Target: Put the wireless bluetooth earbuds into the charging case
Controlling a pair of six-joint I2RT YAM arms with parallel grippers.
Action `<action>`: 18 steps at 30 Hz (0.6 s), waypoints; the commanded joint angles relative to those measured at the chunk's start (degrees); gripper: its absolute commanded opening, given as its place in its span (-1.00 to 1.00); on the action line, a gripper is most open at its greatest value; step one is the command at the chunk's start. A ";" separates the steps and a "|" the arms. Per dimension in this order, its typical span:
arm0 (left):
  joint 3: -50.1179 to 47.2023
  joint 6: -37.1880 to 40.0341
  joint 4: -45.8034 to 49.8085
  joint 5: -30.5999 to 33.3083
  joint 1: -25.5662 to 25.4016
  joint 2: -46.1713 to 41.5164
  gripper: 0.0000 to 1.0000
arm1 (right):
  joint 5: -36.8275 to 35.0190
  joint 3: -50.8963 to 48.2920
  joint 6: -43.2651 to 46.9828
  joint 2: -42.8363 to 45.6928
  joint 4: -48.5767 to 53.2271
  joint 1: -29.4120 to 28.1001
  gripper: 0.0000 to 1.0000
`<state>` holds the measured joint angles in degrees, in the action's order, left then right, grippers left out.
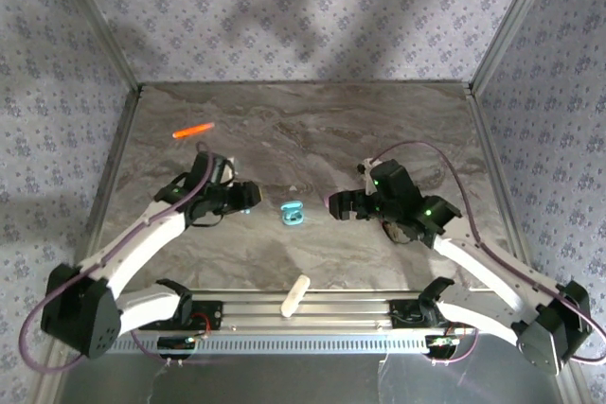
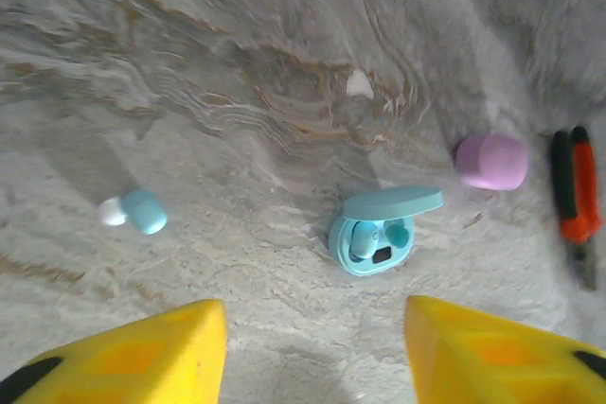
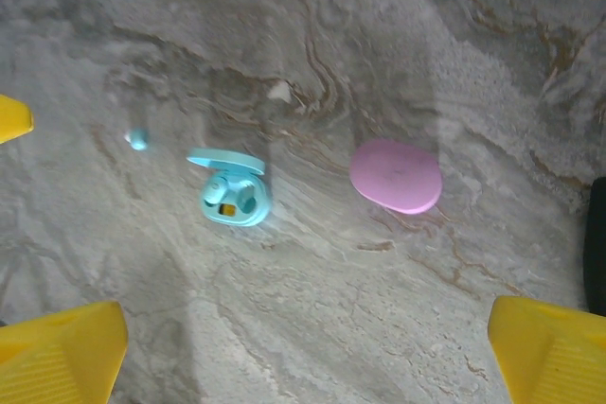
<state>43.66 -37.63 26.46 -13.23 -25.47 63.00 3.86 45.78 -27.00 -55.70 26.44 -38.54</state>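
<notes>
Left gripper [image 2: 312, 330]: yellow fingers [image 2: 142, 352] stand moderately apart with nothing between them, well above the marble table [image 2: 237, 63]. Ahead and to the left, one teal earbud [image 2: 142, 212] lies loose on the table, well apart from the teal charging case [image 2: 377, 238]. The case's lid is up. One socket appears to hold a bud [image 2: 363, 241]; the other cannot be told. A closed pink case [image 2: 490, 161] lies beyond. Right gripper [image 3: 308, 328]: spread wide, empty.
</notes>
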 commanded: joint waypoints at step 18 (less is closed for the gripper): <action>-7.76 -6.71 2.36 -7.81 12.58 -10.84 0.99 | 5.04 5.07 0.90 -1.65 -1.39 -0.80 0.99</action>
<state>36.80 -43.18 30.65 -17.50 -14.22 51.33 7.11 48.38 -26.98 -55.66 25.43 -38.94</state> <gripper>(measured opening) 0.997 0.998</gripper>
